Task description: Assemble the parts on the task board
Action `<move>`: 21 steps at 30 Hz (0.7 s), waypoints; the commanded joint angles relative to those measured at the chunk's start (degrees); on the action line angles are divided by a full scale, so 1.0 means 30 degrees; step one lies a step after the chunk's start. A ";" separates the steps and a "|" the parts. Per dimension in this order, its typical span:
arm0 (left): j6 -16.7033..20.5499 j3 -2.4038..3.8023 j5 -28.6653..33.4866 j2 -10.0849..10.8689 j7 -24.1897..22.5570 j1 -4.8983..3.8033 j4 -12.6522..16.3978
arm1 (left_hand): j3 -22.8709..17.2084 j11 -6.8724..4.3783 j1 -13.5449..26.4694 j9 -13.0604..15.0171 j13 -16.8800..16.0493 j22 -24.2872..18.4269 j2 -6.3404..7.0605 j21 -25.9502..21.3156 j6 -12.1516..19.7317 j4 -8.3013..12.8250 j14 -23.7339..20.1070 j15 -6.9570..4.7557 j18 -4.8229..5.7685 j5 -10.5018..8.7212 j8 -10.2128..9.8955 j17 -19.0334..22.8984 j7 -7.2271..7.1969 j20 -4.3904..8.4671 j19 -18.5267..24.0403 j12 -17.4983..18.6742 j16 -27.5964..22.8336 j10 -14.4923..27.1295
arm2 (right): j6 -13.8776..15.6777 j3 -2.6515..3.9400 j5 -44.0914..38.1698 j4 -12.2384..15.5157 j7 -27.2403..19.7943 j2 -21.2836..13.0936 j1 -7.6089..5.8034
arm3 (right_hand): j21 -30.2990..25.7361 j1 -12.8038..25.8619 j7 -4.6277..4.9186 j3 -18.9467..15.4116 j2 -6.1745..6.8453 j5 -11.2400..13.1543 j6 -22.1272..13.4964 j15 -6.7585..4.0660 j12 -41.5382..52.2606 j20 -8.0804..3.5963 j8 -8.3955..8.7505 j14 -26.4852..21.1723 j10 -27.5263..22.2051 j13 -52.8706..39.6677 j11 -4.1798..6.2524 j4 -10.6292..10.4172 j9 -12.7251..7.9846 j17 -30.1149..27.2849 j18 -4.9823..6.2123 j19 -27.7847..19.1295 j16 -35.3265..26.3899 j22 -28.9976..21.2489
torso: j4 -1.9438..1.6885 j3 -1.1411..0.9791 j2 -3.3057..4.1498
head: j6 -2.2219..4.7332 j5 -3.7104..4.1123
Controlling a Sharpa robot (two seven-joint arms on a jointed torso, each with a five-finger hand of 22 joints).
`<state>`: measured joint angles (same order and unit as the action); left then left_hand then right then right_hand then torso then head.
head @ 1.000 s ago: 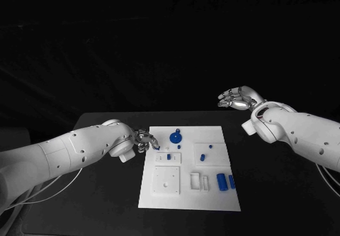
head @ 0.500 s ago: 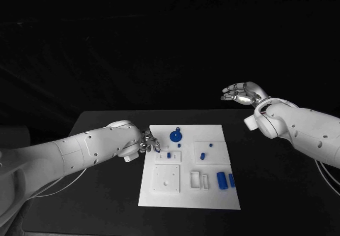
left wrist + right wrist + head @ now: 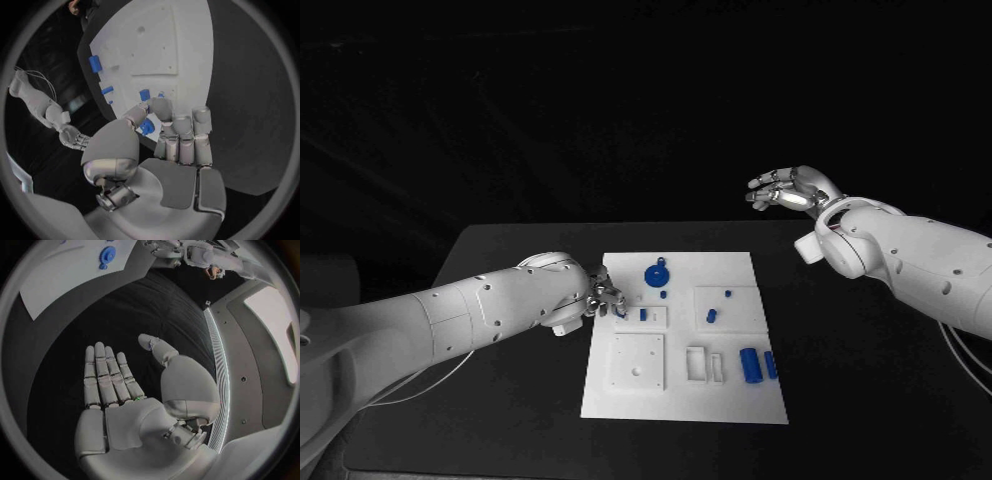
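Parts nearest the robot sit at the near right of the white task board (image 3: 635, 400): two blue cylinders (image 3: 750, 367) lying flat, side by side, just right of a pair of raised white slots (image 3: 705, 366). Left of those lies a square white plate (image 3: 643, 364) with a small hole. Further up, a small blue peg (image 3: 643, 315) stands in a small framed square, and another blue piece (image 3: 711, 317) stands in the framed square to its right. The left hand (image 3: 604, 293) is at the board's left edge beside the small framed square, fingers curled together; in the left wrist view its thumb and fingertips (image 3: 157, 107) pinch a small blue part (image 3: 146, 126) just above the board. Beyond it, a round blue disc (image 3: 656, 274) lies near the far edge, a tiny blue piece just below it. The right hand (image 3: 786, 191) hangs raised beyond the table's far right corner, well apart from the board, fingers spread and holding nothing.
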<state>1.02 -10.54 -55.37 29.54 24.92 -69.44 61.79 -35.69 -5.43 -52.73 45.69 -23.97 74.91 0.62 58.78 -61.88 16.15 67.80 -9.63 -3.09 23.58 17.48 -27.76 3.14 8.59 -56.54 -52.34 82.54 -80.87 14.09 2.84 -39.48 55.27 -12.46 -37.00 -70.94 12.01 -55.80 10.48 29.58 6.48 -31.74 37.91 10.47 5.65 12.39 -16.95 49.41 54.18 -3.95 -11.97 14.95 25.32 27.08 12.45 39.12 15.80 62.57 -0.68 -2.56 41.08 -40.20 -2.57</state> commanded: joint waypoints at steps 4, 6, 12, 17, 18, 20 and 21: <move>0.0108 0.0015 -0.0321 -0.0181 -0.0126 0.0109 -0.0091 | -0.0272 -0.0134 0.0193 0.0338 -0.0002 0.0263 0.0019 0.0122 -0.1620 0.0127 0.0486 -0.0689 0.0102 0.1832 0.0114 -0.0024 -0.0863 0.2360 -0.0094 0.0092 0.0014 0.0053 | -0.0443 0.0010 0.0073 0.0015 -0.0306 0.0049 -0.0007 | -0.0363 0.0004 0.0922 -0.0032 -0.0048 0.0034 0.0169 0.0006 -0.0287 0.0099 -0.0119 -0.0219 -0.0046 0.0031 -0.0090 0.0134 -0.0083 -0.0174 0.0106 -0.0022 -0.0240 -0.0214 | -0.0005 -0.0003 -0.0007 | -0.0023 0.0011; 0.0099 0.0015 -0.0317 -0.0222 -0.0137 0.0155 -0.0159 | -0.0273 -0.0136 0.0195 0.0339 -0.0003 0.0263 0.0022 0.0122 -0.1625 0.0128 0.0486 -0.0691 0.0101 0.1838 0.0114 -0.0024 -0.0865 0.2360 -0.0095 0.0091 0.0014 0.0053 | -0.0452 0.0010 0.0071 0.0033 -0.0304 0.0049 -0.0007 | -0.0418 -0.0008 0.0921 -0.0042 -0.0028 0.0045 0.0154 0.0017 -0.0335 0.0111 -0.0110 -0.0258 -0.0068 0.0033 -0.0104 0.0140 -0.0097 -0.0203 0.0098 -0.0049 -0.0270 -0.0233 | -0.0001 -0.0008 -0.0005 | -0.0024 0.0006; 0.0174 0.0019 -0.0247 -0.0361 -0.0183 0.0234 -0.0477 | -0.0273 -0.0139 0.0206 0.0341 -0.0005 0.0263 0.0019 0.0124 -0.1636 0.0123 0.0487 -0.0694 0.0100 0.1846 0.0116 -0.0024 -0.0868 0.2360 -0.0097 0.0090 0.0013 0.0053 | -0.0490 0.0010 0.0018 0.0123 -0.0304 0.0051 -0.0007 | -0.0586 -0.0067 0.0915 -0.0071 0.0019 0.0060 0.0123 0.0068 -0.0474 0.0142 -0.0093 -0.0392 -0.0132 0.0033 -0.0157 0.0154 -0.0138 -0.0296 0.0066 -0.0162 -0.0369 -0.0265 | 0.0016 -0.0028 0.0006 | -0.0062 0.0026; 0.0171 0.0019 -0.0160 -0.0537 -0.0232 0.0300 -0.0719 | -0.0243 -0.0151 0.0314 0.0348 -0.0019 0.0258 -0.0058 0.0128 -0.1692 0.0084 0.0504 -0.0706 0.0104 0.1782 0.0125 -0.0032 -0.0881 0.2355 -0.0112 0.0071 0.0023 0.0036 | -0.0496 0.0010 -0.0042 0.0185 -0.0304 0.0077 -0.0007 | -0.0634 -0.0096 0.0912 -0.0075 0.0017 0.0066 0.0116 0.0098 -0.0507 0.0148 -0.0090 -0.0429 -0.0140 0.0030 -0.0168 0.0157 -0.0151 -0.0324 0.0056 -0.0197 -0.0397 -0.0265 | 0.0010 -0.0030 -0.0001 | -0.0091 0.0029; 0.0224 0.0019 -0.0160 -0.0559 -0.0236 0.0320 -0.0745 | -0.0242 -0.0152 0.0322 0.0349 -0.0020 0.0258 -0.0065 0.0128 -0.1696 0.0083 0.0505 -0.0707 0.0104 0.1777 0.0125 -0.0033 -0.0883 0.2355 -0.0113 0.0069 0.0024 0.0036 | -0.0496 0.0010 -0.0053 0.0205 -0.0304 0.0078 -0.0007 | -0.0642 -0.0104 0.0912 -0.0075 0.0015 0.0067 0.0117 0.0103 -0.0512 0.0149 -0.0091 -0.0433 -0.0141 0.0029 -0.0169 0.0159 -0.0153 -0.0329 0.0055 -0.0203 -0.0401 -0.0264 | 0.0010 -0.0032 -0.0001 | -0.0091 0.0029; 0.0145 0.0021 -0.0127 -0.0604 -0.0254 0.0362 -0.0807 | -0.0239 -0.0155 0.0340 0.0349 -0.0021 0.0257 -0.0081 0.0129 -0.1702 0.0083 0.0507 -0.0710 0.0103 0.1755 0.0123 -0.0034 -0.0885 0.2355 -0.0115 0.0068 0.0025 0.0037 | -0.0505 0.0010 -0.0086 0.0249 -0.0306 0.0073 -0.0007 | -0.0653 -0.0115 0.0913 -0.0073 0.0011 0.0066 0.0117 0.0111 -0.0519 0.0150 -0.0091 -0.0440 -0.0142 0.0028 -0.0169 0.0161 -0.0156 -0.0336 0.0053 -0.0209 -0.0406 -0.0263 | 0.0014 -0.0033 0.0004 | -0.0083 0.0065; 0.0200 0.0021 -0.0112 -0.0630 -0.0265 0.0373 -0.0838 | -0.0238 -0.0156 0.0344 0.0349 -0.0022 0.0257 -0.0083 0.0130 -0.1703 0.0084 0.0507 -0.0710 0.0102 0.1749 0.0123 -0.0034 -0.0885 0.2356 -0.0116 0.0068 0.0025 0.0037 | -0.0514 0.0010 -0.0101 0.0262 -0.0304 0.0071 -0.0007 | -0.0656 -0.0119 0.0912 -0.0072 0.0009 0.0066 0.0118 0.0113 -0.0521 0.0150 -0.0092 -0.0442 -0.0141 0.0028 -0.0169 0.0161 -0.0157 -0.0338 0.0052 -0.0211 -0.0408 -0.0262 | 0.0011 -0.0032 0.0002 | -0.0089 0.0071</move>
<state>1.22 -10.50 -55.86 27.82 24.75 -68.34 59.32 -35.81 -5.57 -51.54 46.70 -23.98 74.94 0.91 58.78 -61.96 16.03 67.83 -9.77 -3.09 27.11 17.45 -27.77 3.21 8.60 -56.53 -52.33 82.54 -80.72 13.53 2.84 -39.43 55.90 -12.61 -36.85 -70.93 10.42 -55.81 10.48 29.43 6.49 -31.73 37.90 10.93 4.33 12.81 -16.95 48.51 53.96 -3.91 -12.19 15.10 24.91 26.10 12.47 38.69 14.93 61.81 -0.63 -2.64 41.07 -40.46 -2.43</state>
